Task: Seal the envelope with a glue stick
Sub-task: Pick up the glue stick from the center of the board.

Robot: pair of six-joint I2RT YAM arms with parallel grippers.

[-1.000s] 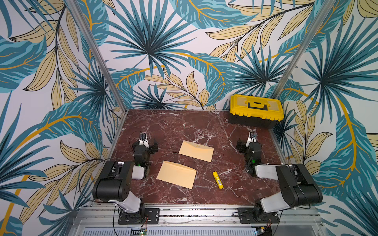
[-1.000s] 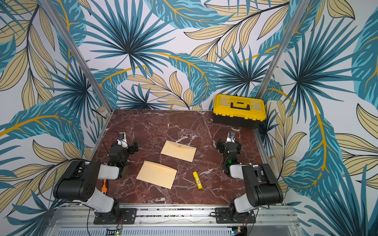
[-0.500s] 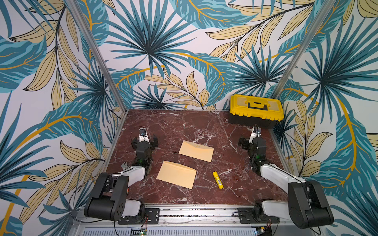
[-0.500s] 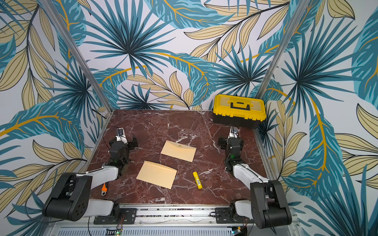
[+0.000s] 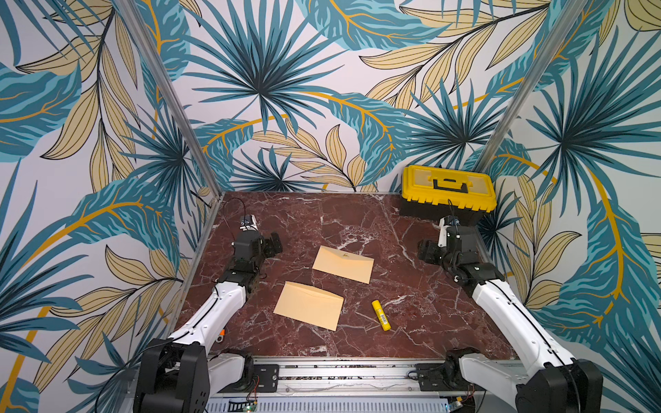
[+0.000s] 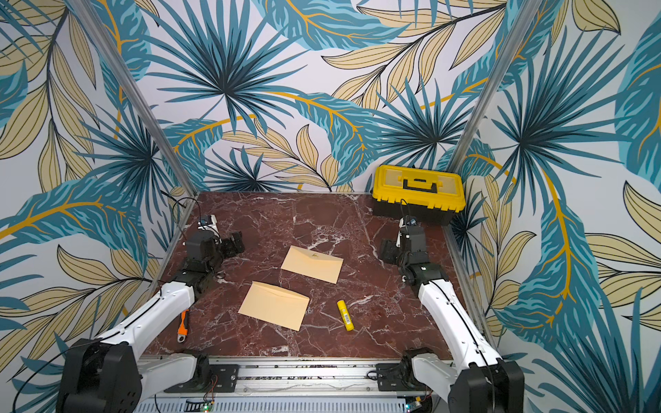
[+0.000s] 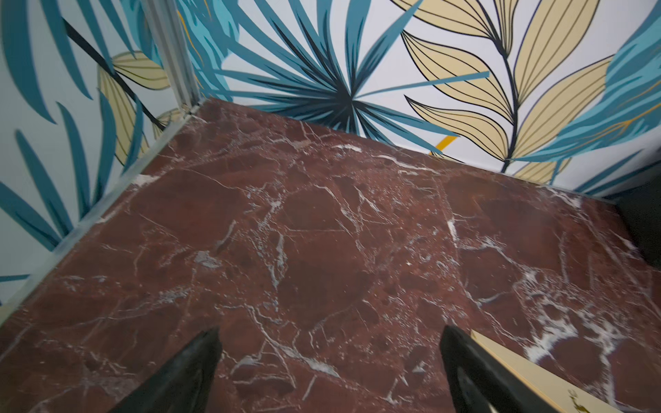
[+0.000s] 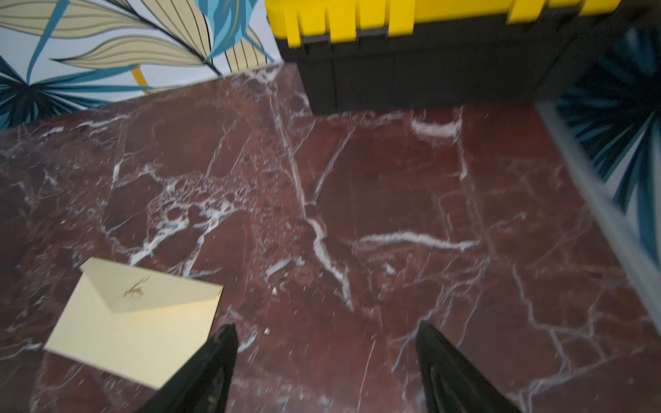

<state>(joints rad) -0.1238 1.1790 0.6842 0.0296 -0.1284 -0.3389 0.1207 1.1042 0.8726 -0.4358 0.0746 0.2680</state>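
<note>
Right wrist view: your right hand [image 8: 325,332] hangs over bare tabletop [image 8: 393,200], jaws apart and nothing between them, with a corner of the far envelope [image 8: 132,321] beside one fingertip. Your left hand [image 7: 329,339] is likewise spread wide and empty above the marble. In both top views the glue stick [image 5: 381,314] [image 6: 345,314] lies flat with no white tip showing. It is near the near envelope [image 5: 309,310], well apart from the right hand, and closer to the front rail than either hand.

The risks, as they look from here: a round stick on polished stone is likely to roll or skid if you close on it off-centre. A low sweep toward it could drag an envelope askew. With two envelopes out you could glue the wrong one, since nothing here tells which is meant. The yellow toolbox [image 5: 449,191] stands close behind the right arm, so a backward swing may strike it.
</note>
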